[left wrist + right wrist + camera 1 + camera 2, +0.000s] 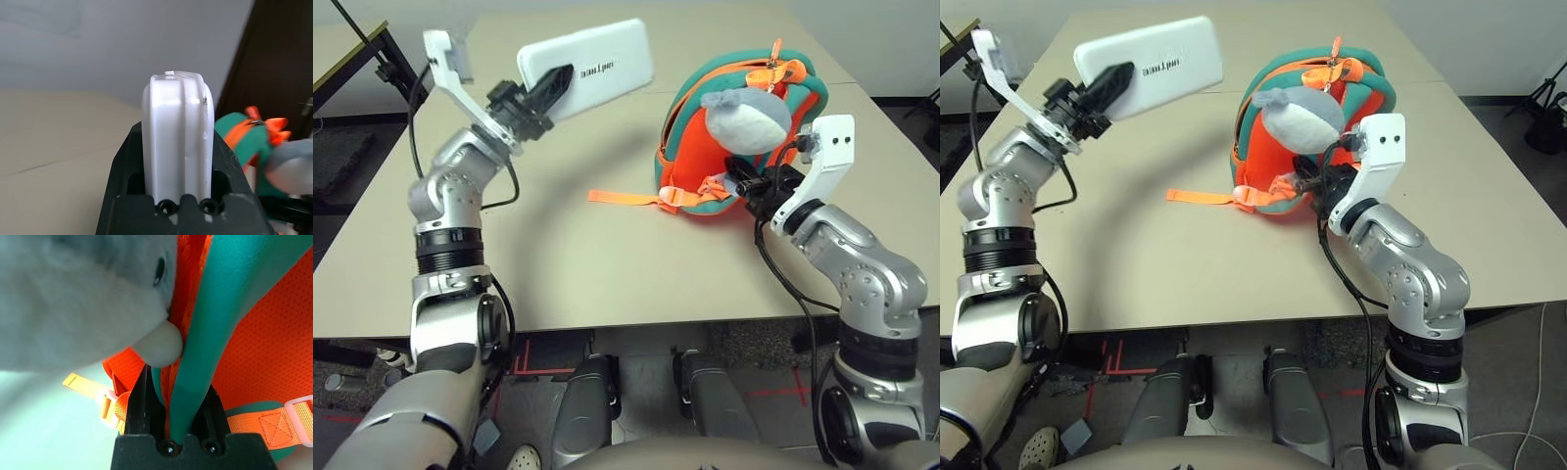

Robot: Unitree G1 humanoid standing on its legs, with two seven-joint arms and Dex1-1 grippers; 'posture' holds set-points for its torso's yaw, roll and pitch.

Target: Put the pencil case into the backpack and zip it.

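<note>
Head views: one pencil case is held in the air above the table, at about ten o'clock from the one backpack, well apart from it. The left gripper pinches its near end; the dark lettering on top is too small to read. The right gripper is half hidden against the backpack's near side, below the grey plush piece.

Left wrist view: both fingers press the case's white edge.

Right wrist view: the fingers clamp the backpack's teal trim.
</note>
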